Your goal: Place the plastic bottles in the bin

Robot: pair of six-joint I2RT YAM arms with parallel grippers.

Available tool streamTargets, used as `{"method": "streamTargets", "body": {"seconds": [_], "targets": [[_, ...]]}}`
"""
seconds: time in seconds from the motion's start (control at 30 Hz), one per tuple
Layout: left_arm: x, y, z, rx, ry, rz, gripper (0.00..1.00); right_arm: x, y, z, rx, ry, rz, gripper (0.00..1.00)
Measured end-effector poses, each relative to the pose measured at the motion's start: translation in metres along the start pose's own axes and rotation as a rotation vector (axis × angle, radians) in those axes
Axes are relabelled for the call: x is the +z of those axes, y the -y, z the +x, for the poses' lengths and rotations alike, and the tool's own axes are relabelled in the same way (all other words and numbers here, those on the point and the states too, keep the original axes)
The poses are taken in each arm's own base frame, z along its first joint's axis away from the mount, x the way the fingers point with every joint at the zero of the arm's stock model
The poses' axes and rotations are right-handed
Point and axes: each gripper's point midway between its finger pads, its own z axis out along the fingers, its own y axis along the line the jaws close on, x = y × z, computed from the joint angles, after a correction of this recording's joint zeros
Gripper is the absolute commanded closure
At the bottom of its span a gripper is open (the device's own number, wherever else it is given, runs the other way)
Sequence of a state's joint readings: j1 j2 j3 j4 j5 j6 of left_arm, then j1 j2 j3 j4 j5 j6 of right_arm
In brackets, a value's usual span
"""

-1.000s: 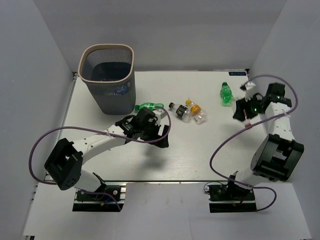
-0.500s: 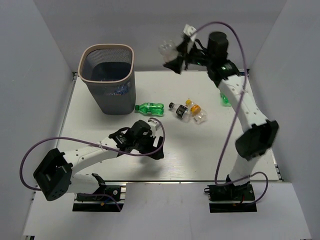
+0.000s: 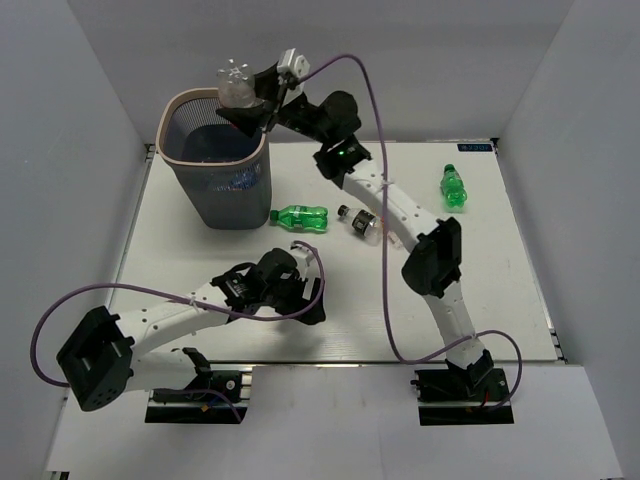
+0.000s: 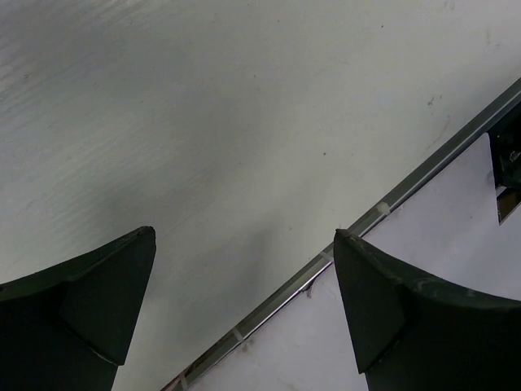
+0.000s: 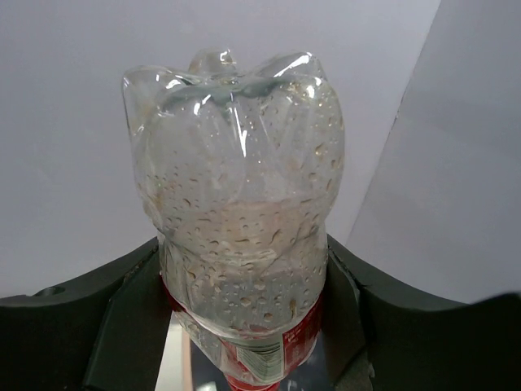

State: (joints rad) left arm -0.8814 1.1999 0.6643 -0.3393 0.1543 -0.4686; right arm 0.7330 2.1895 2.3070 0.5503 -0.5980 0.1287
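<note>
My right gripper (image 3: 252, 100) is shut on a clear plastic bottle (image 3: 236, 86) and holds it over the right rim of the bin (image 3: 175, 108), a tall dark mesh wastebasket at the back left. In the right wrist view this bottle (image 5: 236, 187) has a red label and droplets inside, and the right gripper (image 5: 244, 273) clamps it on both sides. A green bottle (image 3: 299, 215), a black-capped bottle (image 3: 357, 222) and another green bottle (image 3: 453, 187) lie on the table. My left gripper (image 3: 312, 290) hovers open and empty near the front edge.
White walls close in the table (image 3: 200, 260) on three sides. The left wrist view shows the left gripper (image 4: 244, 236) over bare tabletop (image 4: 203, 122) and the metal front edge strip (image 4: 358, 221). My right arm stretches diagonally across the table's middle.
The right arm has swung left from the back middle, carrying the clear bottle over the bin. The left arm has drawn back toward the front edge, still open.
</note>
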Motion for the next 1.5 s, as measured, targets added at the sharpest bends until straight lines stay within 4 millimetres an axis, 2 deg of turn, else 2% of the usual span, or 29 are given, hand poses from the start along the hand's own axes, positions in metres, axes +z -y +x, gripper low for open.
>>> {"method": "streamTargets", "body": {"seconds": [0.03,0.07,0.1,0.23,0.27,0.3,0.43,0.57,0.67,0.7,0.77,0.8,0.87,0.9,0.93,1.0,1.03,1.07,1.1,1.17,1.27,1.37,1.5], "targets": [[0.000,0.000,0.000,-0.002,0.001,-0.002,0.00,0.007,0.000,0.006,0.006,0.021,0.011,0.67],[-0.001,0.000,0.000,-0.005,0.002,-0.005,0.00,0.012,0.001,0.015,0.014,0.035,0.023,0.55],[-0.002,-0.001,0.000,-0.010,0.006,-0.008,0.00,0.015,0.003,0.027,0.025,0.036,0.040,0.52],[-0.009,0.002,-0.003,-0.017,0.024,-0.007,0.00,0.015,0.012,0.076,0.068,-0.008,0.110,0.29],[-0.010,0.003,-0.003,-0.018,0.028,-0.005,0.00,0.013,0.016,0.086,0.077,-0.019,0.129,0.15],[-0.011,0.004,-0.004,-0.018,0.032,-0.005,0.00,0.011,0.020,0.096,0.086,-0.032,0.150,0.10],[-0.011,0.003,-0.004,-0.023,0.034,-0.012,0.00,0.005,0.033,0.112,0.083,-0.058,0.197,0.10],[-0.010,0.002,-0.005,-0.025,0.032,-0.016,0.00,0.001,0.042,0.099,0.047,-0.048,0.212,0.10],[-0.006,0.002,-0.007,-0.024,0.028,-0.026,0.00,-0.006,0.056,0.074,0.008,-0.055,0.261,0.43],[-0.004,0.001,-0.009,-0.023,0.029,-0.028,0.00,-0.012,0.064,0.064,-0.004,-0.069,0.294,0.67],[0.000,0.001,-0.012,-0.023,0.037,-0.033,0.00,-0.031,0.086,0.037,-0.021,-0.107,0.382,0.93],[0.002,0.001,-0.014,-0.024,0.042,-0.034,0.00,-0.049,0.102,0.021,-0.029,-0.134,0.437,1.00],[0.008,0.002,-0.018,-0.030,0.050,-0.029,0.00,-0.102,0.142,-0.013,-0.047,-0.198,0.574,0.96],[0.011,0.002,-0.019,-0.033,0.052,-0.026,0.00,-0.141,0.166,-0.027,-0.056,-0.247,0.663,0.80],[0.014,0.003,-0.019,-0.038,0.052,-0.021,0.00,-0.186,0.190,-0.040,-0.070,-0.303,0.759,0.47],[0.021,0.005,-0.019,-0.043,0.042,-0.012,0.00,-0.275,0.228,-0.055,-0.091,-0.412,0.953,0.34],[0.024,0.005,-0.019,-0.045,0.038,-0.009,0.00,-0.331,0.244,-0.055,-0.095,-0.497,1.061,0.31],[0.027,0.005,-0.018,-0.046,0.033,-0.005,0.00,-0.377,0.250,-0.047,-0.082,-0.583,1.144,0.31],[0.029,0.005,-0.017,-0.046,0.029,-0.003,0.00,-0.420,0.251,-0.034,-0.050,-0.674,1.214,0.30],[0.032,0.006,-0.017,-0.046,0.024,0.003,0.00,-0.484,0.238,0.002,0.045,-0.846,1.294,0.23],[0.035,0.008,-0.020,-0.046,0.027,0.013,0.00,-0.557,0.200,0.056,0.241,-1.087,1.335,0.14],[0.036,0.012,-0.026,-0.042,0.041,0.024,0.00,-0.597,0.179,0.082,0.364,-1.198,1.337,0.10],[0.037,0.014,-0.030,-0.040,0.057,0.035,0.00,-0.630,0.166,0.100,0.463,-1.255,1.328,0.10]]}}
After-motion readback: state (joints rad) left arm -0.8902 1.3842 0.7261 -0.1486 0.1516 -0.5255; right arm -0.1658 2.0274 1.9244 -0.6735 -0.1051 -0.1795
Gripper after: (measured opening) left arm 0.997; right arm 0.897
